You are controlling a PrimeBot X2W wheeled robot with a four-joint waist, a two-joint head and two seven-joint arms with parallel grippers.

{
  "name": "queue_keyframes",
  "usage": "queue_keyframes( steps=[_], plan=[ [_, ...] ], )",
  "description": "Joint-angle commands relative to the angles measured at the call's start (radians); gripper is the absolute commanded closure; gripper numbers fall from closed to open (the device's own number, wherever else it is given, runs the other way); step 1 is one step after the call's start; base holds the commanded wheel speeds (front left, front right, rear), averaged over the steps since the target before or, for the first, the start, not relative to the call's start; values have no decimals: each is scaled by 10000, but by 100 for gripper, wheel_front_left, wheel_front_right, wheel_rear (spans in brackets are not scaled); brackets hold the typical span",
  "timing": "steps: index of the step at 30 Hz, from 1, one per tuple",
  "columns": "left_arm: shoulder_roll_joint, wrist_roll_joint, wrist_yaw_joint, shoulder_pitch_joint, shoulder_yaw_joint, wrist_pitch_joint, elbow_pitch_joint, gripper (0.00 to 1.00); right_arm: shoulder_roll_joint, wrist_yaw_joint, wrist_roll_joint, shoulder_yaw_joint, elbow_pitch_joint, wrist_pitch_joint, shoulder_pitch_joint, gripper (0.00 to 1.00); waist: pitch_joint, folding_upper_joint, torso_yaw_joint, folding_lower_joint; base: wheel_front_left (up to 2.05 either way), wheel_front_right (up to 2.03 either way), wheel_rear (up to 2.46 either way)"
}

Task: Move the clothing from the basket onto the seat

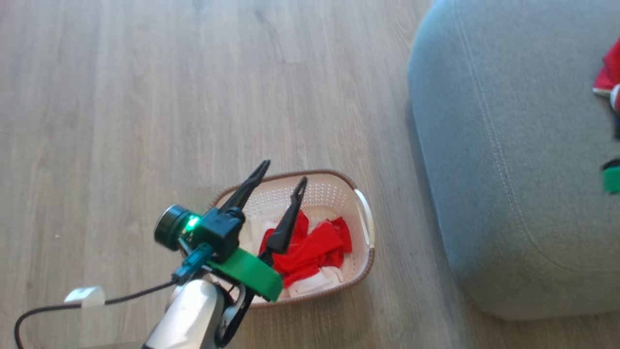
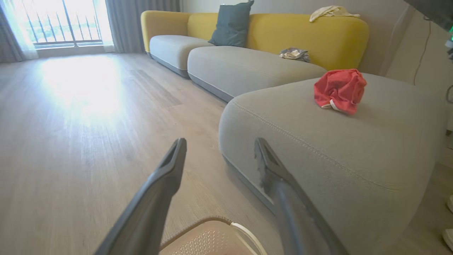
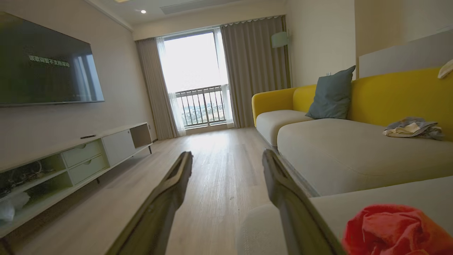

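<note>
Left gripper [image 1: 285, 172]: two long dark fingers spread wide with nothing between them. In the head view they lie across the left half of the basket, tips towards its far rim.
Right gripper [image 3: 227, 153]: fingers wide apart and empty, above the seat's top near its edge.
Clothing in basket: bright red fabric garments [image 1: 315, 247] with white trim, crumpled on the basket floor towards its near right side. The left gripper's right finger crosses over them.
Clothing on seat: one crumpled red garment [image 2: 339, 90] with a white edge lies on the seat's top, back from its front edge.
Basket: small oval cream plastic basket [image 1: 334, 191] with perforated walls, a brown rim and white handles. It stands near the seat's rounded corner, not touching it.
Seat: large grey fabric seat cushion [image 1: 484, 145] with light stitched seams.
Floor: pale wood-plank floor [image 1: 145, 97] carries basket and seat.
</note>
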Motion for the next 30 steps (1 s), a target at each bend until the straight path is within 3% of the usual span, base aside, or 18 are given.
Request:
queue_keyframes(
  steps=[1,8,15,20,24,30],
  plan=[
    [-59,-92,152,-71,441,-51,-371,0,-69,-2,-100,200,-547,-20,81,0,-308,-1,301,1,0,0,0],
    [-62,-275,1368,363,883,-51,-521,0,419,-2,-387,1238,-1273,-20,1054,0,-685,-1,705,1,0,0,0],
    [-63,-524,2466,628,1390,-51,-644,0,1047,-2,-583,1591,-1507,-20,1984,0,-862,-1,1110,1,0,0,0],
    [-63,-482,2798,744,1558,-51,-637,0,1352,-2,-1246,1668,-1325,-20,2484,0,-946,-1,1306,1,0,0,0],
    [-64,-309,2673,917,1513,-51,-528,0,1708,-2,-1623,1655,-1257,-20,2759,0,-1046,-1,1401,1,0,0,0],
    [-64,-251,2869,1169,1657,-51,-403,0,2219,-2,-1892,1623,-765,-20,3212,0,-1181,-1,1461,1,0,0,0]
  ],
)
